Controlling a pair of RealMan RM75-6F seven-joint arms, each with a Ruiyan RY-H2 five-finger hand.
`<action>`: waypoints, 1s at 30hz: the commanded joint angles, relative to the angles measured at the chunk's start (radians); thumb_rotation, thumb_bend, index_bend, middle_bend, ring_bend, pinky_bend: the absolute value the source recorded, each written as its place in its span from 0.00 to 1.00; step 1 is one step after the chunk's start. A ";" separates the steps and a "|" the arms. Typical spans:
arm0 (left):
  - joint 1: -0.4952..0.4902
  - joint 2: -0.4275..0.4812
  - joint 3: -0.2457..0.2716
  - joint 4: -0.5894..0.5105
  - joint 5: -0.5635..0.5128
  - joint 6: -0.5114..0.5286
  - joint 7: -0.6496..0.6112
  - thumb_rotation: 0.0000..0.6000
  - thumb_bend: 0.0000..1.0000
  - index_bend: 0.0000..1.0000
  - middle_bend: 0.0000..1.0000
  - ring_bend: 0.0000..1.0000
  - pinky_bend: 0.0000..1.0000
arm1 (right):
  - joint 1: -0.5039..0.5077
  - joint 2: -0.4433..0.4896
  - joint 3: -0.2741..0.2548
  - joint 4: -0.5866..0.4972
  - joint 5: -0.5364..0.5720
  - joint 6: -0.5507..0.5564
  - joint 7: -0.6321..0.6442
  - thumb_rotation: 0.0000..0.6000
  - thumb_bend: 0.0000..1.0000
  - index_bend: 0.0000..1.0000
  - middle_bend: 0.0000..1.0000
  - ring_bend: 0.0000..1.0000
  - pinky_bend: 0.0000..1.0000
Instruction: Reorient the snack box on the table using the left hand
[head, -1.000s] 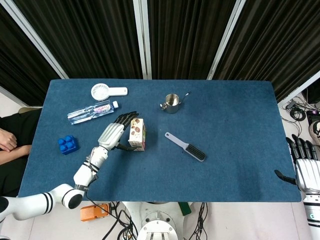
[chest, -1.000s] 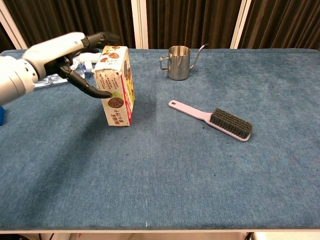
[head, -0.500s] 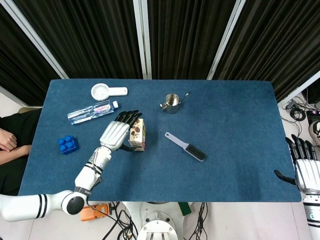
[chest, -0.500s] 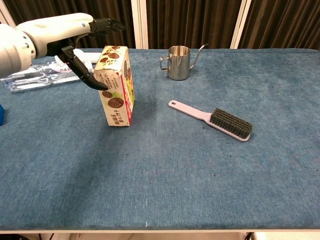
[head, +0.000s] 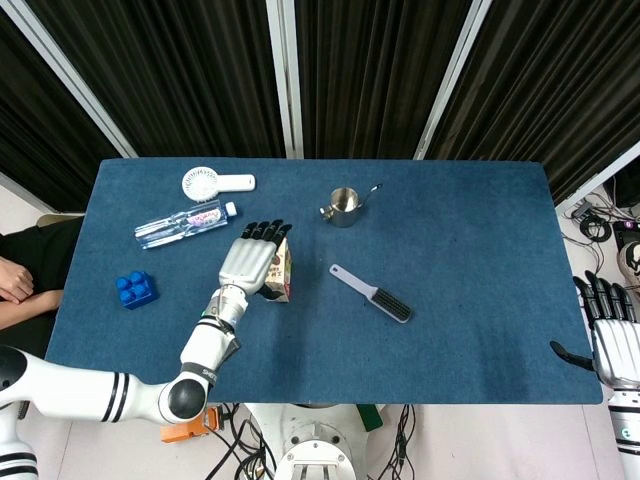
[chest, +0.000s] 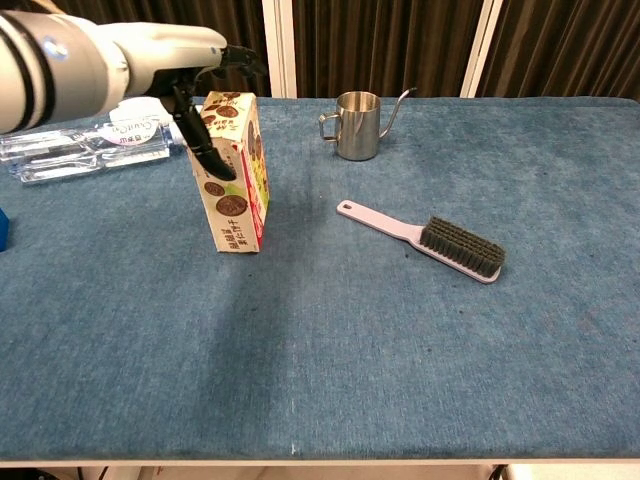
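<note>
**Left hand turns at the snack box**

Since a second ago the left hand (head: 252, 264) has turned at the snack box (chest: 232, 172): its thumb still hangs down around the middle of the near face, and the forearm has come further across the table in the head view.

The snack box stands upright on the blue table (chest: 400, 340), left of centre, in the same spot as before. In the chest view the left hand's dark fingers (chest: 238, 57) reach over the box's top edge while the thumb points down in front of it; the fingers are spread and not wrapped around the box. Whether they actually touch it cannot be told.

Just behind and to the left of the box lies a clear water bottle (head: 184, 223), with a white handheld fan (head: 215, 183) beyond it. A blue toy brick (head: 136, 289) sits near the table's left edge. To the right of the box are a steel cup with a long spout (chest: 360, 124) and a lilac brush (chest: 428, 240), apart from each other.

The right hand (head: 612, 335) rests off the table's right edge, fingers extended and apart, holding nothing.
</note>
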 joint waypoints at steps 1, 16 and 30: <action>-0.017 -0.010 0.000 0.015 -0.024 0.005 0.006 1.00 0.00 0.05 0.10 0.06 0.06 | 0.000 0.000 0.000 0.001 0.001 0.000 0.001 1.00 0.22 0.00 0.04 0.00 0.00; 0.009 0.006 0.017 0.036 0.062 -0.038 -0.151 1.00 0.08 0.33 0.41 0.38 0.36 | -0.002 0.001 0.001 -0.008 0.004 0.000 -0.008 1.00 0.22 0.00 0.04 0.00 0.00; 0.298 -0.074 -0.005 0.267 0.652 -0.284 -1.075 1.00 0.11 0.33 0.41 0.37 0.40 | -0.002 0.006 0.000 -0.029 -0.001 0.004 -0.029 1.00 0.22 0.00 0.04 0.00 0.00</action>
